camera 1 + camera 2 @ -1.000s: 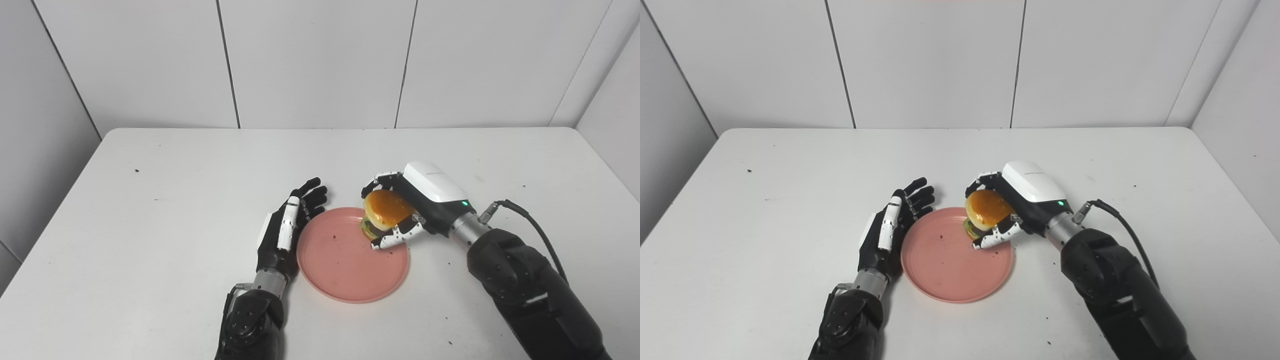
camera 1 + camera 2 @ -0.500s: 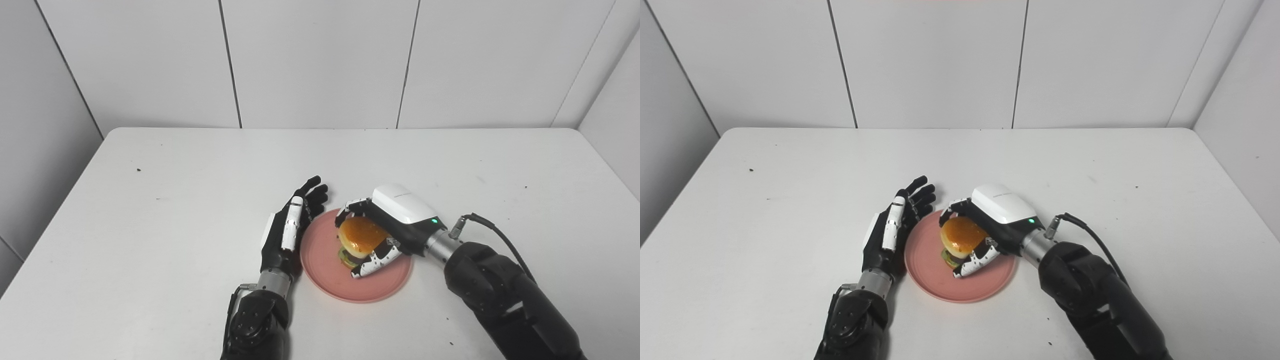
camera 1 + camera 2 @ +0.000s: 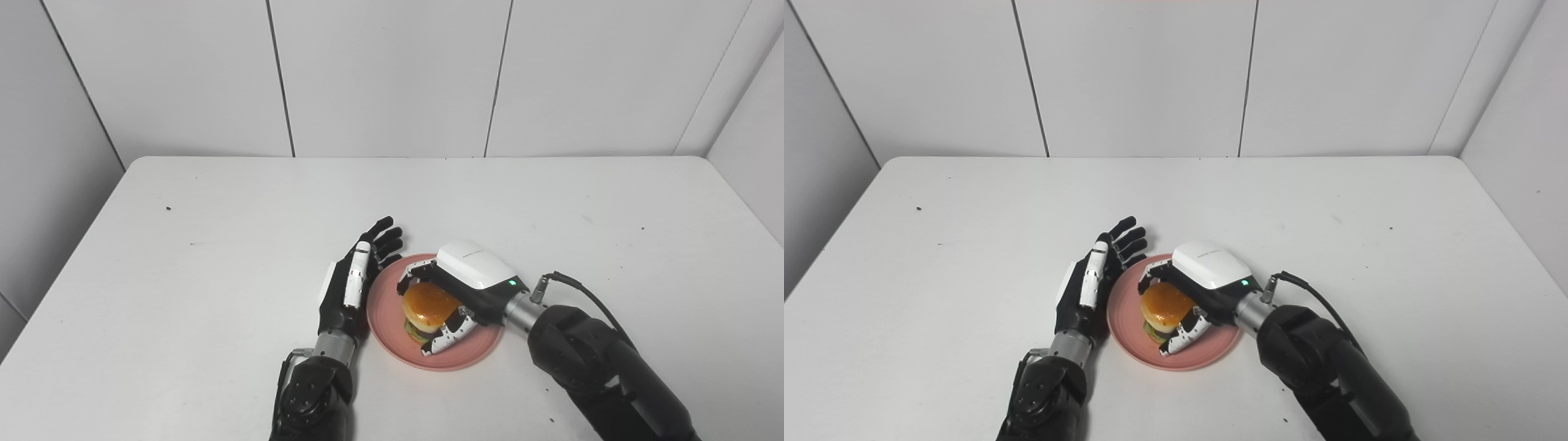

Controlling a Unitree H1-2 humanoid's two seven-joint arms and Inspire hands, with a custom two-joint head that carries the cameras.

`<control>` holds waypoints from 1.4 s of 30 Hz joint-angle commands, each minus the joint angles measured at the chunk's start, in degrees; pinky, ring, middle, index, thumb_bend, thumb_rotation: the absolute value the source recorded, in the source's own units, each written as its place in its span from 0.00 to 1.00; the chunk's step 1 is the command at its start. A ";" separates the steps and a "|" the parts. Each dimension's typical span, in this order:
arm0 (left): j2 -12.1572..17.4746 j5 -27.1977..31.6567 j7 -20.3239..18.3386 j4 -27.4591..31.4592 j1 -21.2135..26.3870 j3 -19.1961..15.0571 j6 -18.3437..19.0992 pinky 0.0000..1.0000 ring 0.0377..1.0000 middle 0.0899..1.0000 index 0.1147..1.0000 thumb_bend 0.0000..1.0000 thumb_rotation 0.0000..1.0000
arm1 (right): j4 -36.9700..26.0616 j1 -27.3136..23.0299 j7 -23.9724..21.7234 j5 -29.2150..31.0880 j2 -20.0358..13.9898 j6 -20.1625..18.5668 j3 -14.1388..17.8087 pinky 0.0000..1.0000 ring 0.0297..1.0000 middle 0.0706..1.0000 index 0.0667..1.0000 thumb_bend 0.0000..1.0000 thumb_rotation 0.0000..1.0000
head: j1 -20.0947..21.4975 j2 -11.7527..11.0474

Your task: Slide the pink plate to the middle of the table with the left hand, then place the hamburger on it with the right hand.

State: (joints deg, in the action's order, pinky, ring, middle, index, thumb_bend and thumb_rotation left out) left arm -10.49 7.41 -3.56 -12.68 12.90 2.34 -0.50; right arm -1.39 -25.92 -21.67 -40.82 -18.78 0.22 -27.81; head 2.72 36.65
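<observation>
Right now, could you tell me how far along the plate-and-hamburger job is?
Done: the pink plate sits mid-table, the open left hand beside its rim. In hand: the right hand grips the hamburger over the plate. Left: release and withdraw.

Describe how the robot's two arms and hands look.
Both arms are glossy black with silver wrists. The left hand is black with white panels. The right hand has a white back shell with a green light, white speckled fingertips, and a black cable at its wrist.
</observation>
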 commanded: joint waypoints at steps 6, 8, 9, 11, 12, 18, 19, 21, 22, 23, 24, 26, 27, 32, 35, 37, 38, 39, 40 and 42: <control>0.56 0.48 -0.49 -0.58 -0.57 -0.18 1.57 0.85 0.85 0.81 0.77 0.30 1.00 | -0.57 -0.85 1.09 -1.27 0.15 1.50 0.32 0.56 0.64 0.66 0.66 0.56 0.20 | 0.34 0.16; 0.88 0.50 -0.89 -0.45 -0.50 -0.03 1.86 0.86 0.86 0.82 0.78 0.31 1.00 | -1.16 -0.86 0.59 -1.32 0.13 1.07 0.42 0.57 0.65 0.67 0.67 0.57 0.23 | 0.34 0.16; 0.82 0.56 -0.77 -0.32 -0.46 -0.11 2.19 0.86 0.86 0.82 0.78 0.31 1.00 | -1.25 -0.87 0.56 -1.24 0.11 1.19 0.53 0.57 0.65 0.67 0.67 0.57 0.24 | 0.47 0.12; 0.64 0.64 -0.57 -0.25 -0.47 -0.27 2.32 0.86 0.86 0.82 0.78 0.31 1.00 | -1.14 -0.91 0.63 -1.11 0.06 1.59 0.68 0.57 0.65 0.67 0.68 0.59 0.26 | 0.47 0.12; 0.58 0.67 -0.54 -0.29 -0.48 -0.32 2.21 0.86 0.85 0.82 0.77 0.31 1.00 | -1.06 -0.92 0.66 -1.06 0.03 1.76 0.73 0.57 0.65 0.67 0.68 0.59 0.28 | 0.46 0.13; 0.57 1.19 -0.93 -0.32 -0.52 -0.36 2.18 0.88 0.87 0.83 0.78 0.31 1.00 | -2.50 -0.61 -1.30 -0.20 0.06 0.09 1.37 0.60 0.69 0.72 0.74 0.64 0.41 | 0.53 0.29; 0.56 1.14 -1.02 -0.25 -0.60 -0.29 1.87 0.89 0.87 0.83 0.78 0.30 1.00 | -3.00 -0.41 -1.93 0.45 0.16 -0.54 1.79 0.60 0.69 0.72 0.74 0.65 0.42 | 0.49 0.32; 0.41 1.26 -1.10 -0.20 -0.71 -0.32 1.38 0.88 0.87 0.84 0.79 0.29 1.00 | -3.85 0.00 -2.80 1.41 0.33 -1.30 2.61 0.66 0.75 0.78 0.80 0.69 0.54 | 0.49 0.32; 0.17 1.38 -0.84 0.04 -0.80 -0.46 1.59 0.87 0.87 0.84 0.79 0.29 1.00 | -4.14 0.18 -2.93 1.69 0.30 -1.23 2.96 0.68 0.76 0.79 0.82 0.71 0.58 | 0.50 0.45; 0.05 1.51 -0.72 0.24 -0.85 -0.56 1.87 0.86 0.86 0.84 0.78 0.29 1.00 | -4.28 0.29 -2.95 1.83 0.19 -0.91 3.19 0.70 0.78 0.81 0.85 0.73 0.64 | 0.57 0.43; 0.08 1.69 -0.89 0.31 -0.88 -0.54 1.79 0.86 0.86 0.84 0.78 0.29 1.00 | -4.34 0.41 -2.91 2.03 0.03 -0.53 3.44 0.70 0.79 0.81 0.85 0.73 0.65 | 0.53 0.42; 0.30 1.88 -1.33 0.11 -0.80 -0.40 1.34 0.86 0.87 0.84 0.79 0.28 1.00 | -4.20 0.62 -2.51 2.72 -0.33 0.68 3.94 0.72 0.81 0.84 0.88 0.75 0.72 | 0.50 0.42; 0.37 1.89 -1.39 0.06 -0.73 -0.36 1.40 0.86 0.87 0.84 0.79 0.28 1.00 | -4.16 0.75 -2.21 3.11 -0.50 1.26 4.20 0.72 0.81 0.85 0.89 0.76 0.74 | 0.50 0.42; 0.60 0.66 -0.68 -0.07 -0.60 -0.20 1.70 0.85 0.86 0.83 0.79 0.31 1.00 | -5.85 2.42 -0.03 4.21 -0.94 2.29 6.37 0.79 0.87 0.92 0.92 0.79 0.85 | 0.64 0.69; 0.58 0.21 -0.31 0.03 -0.63 -0.15 1.88 0.87 0.86 0.83 0.79 0.31 1.00 | -5.98 4.05 3.33 4.82 -0.43 3.52 8.13 0.80 0.89 0.95 0.95 0.80 0.87 | 0.67 0.72; 0.48 -0.14 0.02 0.20 -0.77 -0.11 1.80 0.88 0.86 0.82 0.79 0.31 1.00 | -5.17 5.34 6.25 6.46 0.38 5.00 9.74 0.79 0.91 0.97 0.96 0.80 0.86 | 0.66 0.77; 0.35 -0.15 0.14 0.37 -0.84 -0.20 1.94 0.88 0.86 0.82 0.78 0.31 1.00 | -4.93 5.84 7.17 7.30 0.86 5.29 10.45 0.82 0.93 0.99 0.98 0.80 0.86 | 0.66 0.77; 0.16 0.10 0.23 0.37 -0.86 -0.43 1.80 0.88 0.86 0.82 0.78 0.31 1.00 | -4.74 6.43 8.20 8.24 1.51 5.58 11.30 0.83 0.94 0.99 0.99 0.80 0.86 | 0.72 0.78; 0.02 0.30 0.26 0.35 -0.87 -0.60 1.68 0.87 0.86 0.82 0.78 0.30 1.00 | -4.65 6.78 8.82 8.84 1.91 5.75 11.82 0.83 0.95 1.00 1.00 0.78 0.85 | 0.72 0.78; -0.22 0.16 0.65 -0.14 -0.86 -0.78 0.65 0.86 0.85 0.82 0.78 0.30 1.00 | -4.92 7.91 10.50 11.06 3.48 5.46 13.42 0.80 0.95 1.00 1.00 0.72 0.81 | 0.77 0.84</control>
State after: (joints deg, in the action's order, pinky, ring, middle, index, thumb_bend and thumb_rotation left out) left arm -10.34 7.57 -3.72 -12.34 12.72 1.88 -0.41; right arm -4.99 -16.63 -13.97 -31.56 -16.40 3.12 -15.59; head 3.52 37.53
